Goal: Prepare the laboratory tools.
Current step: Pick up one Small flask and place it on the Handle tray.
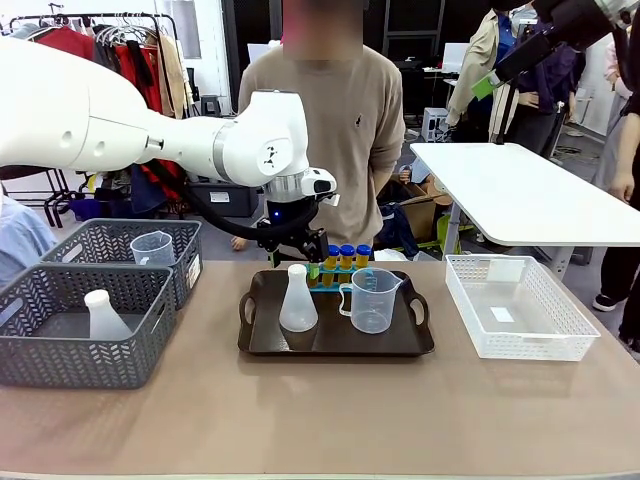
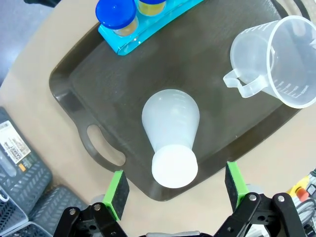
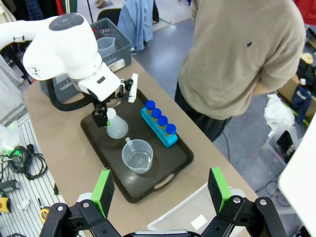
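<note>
The left gripper (image 2: 173,190) hangs spread wide and empty above the translucent white conical flask (image 2: 171,136) on the dark brown tray (image 2: 84,94), the measuring jug (image 2: 274,61) beside the flask, the blue rack (image 2: 143,27) of amber tubes (image 1: 345,258) behind it, while the right gripper (image 3: 160,190) gapes empty high up to the right of the tray.

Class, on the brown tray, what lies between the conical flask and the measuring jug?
Nothing: bare tray separates the conical flask from the measuring jug, clearest in the left wrist view.
</note>
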